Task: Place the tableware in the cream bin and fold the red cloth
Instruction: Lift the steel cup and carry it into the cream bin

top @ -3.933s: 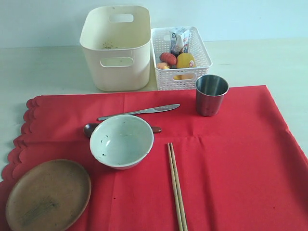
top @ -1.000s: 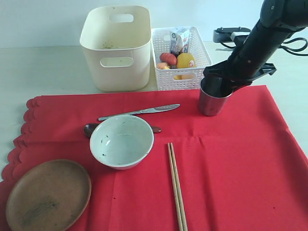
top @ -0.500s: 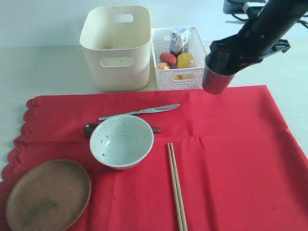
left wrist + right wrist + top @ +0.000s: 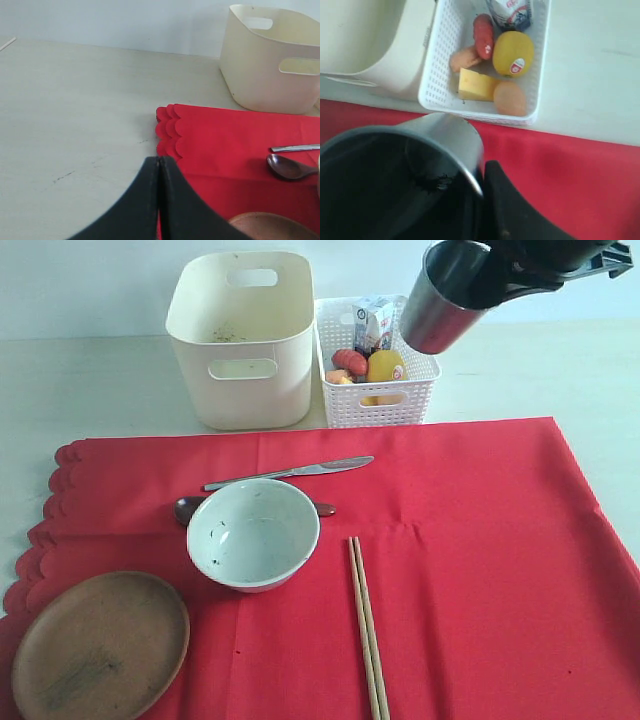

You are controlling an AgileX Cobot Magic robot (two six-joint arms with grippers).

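Lifted clear of the red cloth (image 4: pixel 480 540) since a second ago, the steel cup (image 4: pixel 438 308) now hangs tilted in the right jaws, which pinch its rim with one finger inside the wall and one outside. Left jaws are pressed together on nothing, low over the surface (image 4: pixel 75 115), with the cloth's scalloped edge just ahead of them.

That cloth looks soft and limp, so it would sag from any single pinch. A corner or the scalloped edge seems the place to take it, once it is bare.

Below the right jaws and off to one side, beyond the basket, stands the cream bin (image 4: pixel 190 370). It is stiff plastic and holds only a few dark specks, no tableware yet. Almost under the right jaws sits the white lattice basket (image 4: pixel 340 405), with a milk carton (image 4: pixel 512 10), a yellow fruit (image 4: pixel 512 52), a cheese wedge (image 4: pixel 476 85) and other toy food.

As for the cup, it is probably light, rigid and slick. A rim pinch lets it swing, so the carry wants care.
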